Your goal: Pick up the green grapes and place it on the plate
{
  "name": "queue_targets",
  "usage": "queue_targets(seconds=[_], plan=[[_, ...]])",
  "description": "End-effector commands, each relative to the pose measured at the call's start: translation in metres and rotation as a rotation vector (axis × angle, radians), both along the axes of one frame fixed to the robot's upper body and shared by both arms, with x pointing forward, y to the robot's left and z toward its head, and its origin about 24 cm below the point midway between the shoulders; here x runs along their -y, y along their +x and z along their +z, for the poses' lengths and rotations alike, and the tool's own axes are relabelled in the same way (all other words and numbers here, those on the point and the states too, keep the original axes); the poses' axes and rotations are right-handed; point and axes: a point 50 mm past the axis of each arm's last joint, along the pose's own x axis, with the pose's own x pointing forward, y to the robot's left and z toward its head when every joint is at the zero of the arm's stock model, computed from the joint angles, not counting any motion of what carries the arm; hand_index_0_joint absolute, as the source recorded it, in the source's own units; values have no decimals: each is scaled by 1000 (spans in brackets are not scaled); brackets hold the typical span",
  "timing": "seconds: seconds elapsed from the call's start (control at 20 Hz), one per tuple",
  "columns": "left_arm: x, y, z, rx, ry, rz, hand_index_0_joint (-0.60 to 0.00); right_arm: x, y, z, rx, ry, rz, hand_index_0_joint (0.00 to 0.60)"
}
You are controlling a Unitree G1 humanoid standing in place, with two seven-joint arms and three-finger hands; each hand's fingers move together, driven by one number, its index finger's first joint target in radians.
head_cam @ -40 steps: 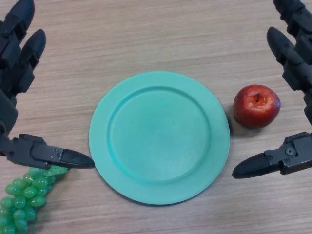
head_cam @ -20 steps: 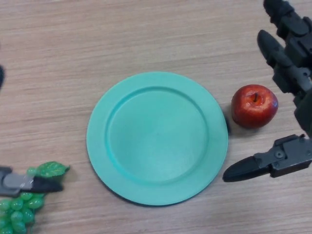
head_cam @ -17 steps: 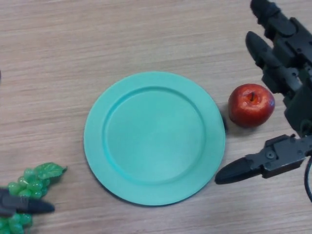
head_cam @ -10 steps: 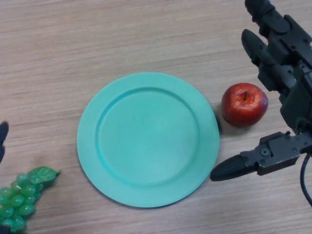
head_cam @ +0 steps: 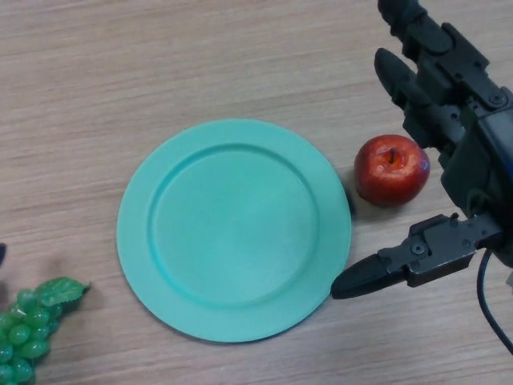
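Two things flank an empty plate (head_cam: pixel 232 228): grapes (head_cam: pixel 28 333) untouched at its lower left, an apple (head_cam: pixel 392 170) right. Right hand (head_cam: pixel 465 160) hovers beside the apple, fingers (head_cam: pixel 405 76) spread, holding nothing. Left hand barely shows, fingers unreadable.

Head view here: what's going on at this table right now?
Nothing is held. The green grapes lie on the table at the lower left corner, off the plate, which has nothing on it. The right hand hangs open in the air near a red apple beside the plate, not gripping it. Only a sliver of the left hand shows at the left edge.
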Motion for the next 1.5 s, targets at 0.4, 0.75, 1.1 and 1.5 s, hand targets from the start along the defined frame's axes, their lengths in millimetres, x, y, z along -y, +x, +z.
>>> queue_targets(seconds=[0.4,0.75,1.1,1.5], plan=[[-25,-17,29,87,515,-55,-600,8,-10,23,191,40,-54,0],[-14,-15,116,468,123,-24,-600,9,-11,25,197,53,-54,0],[39,-16,155,616,52,-237,-600,7,-11,26,205,53,-55,0],[59,-5,130,422,111,-369,-7,4,-11,25,205,43,-54,0]])
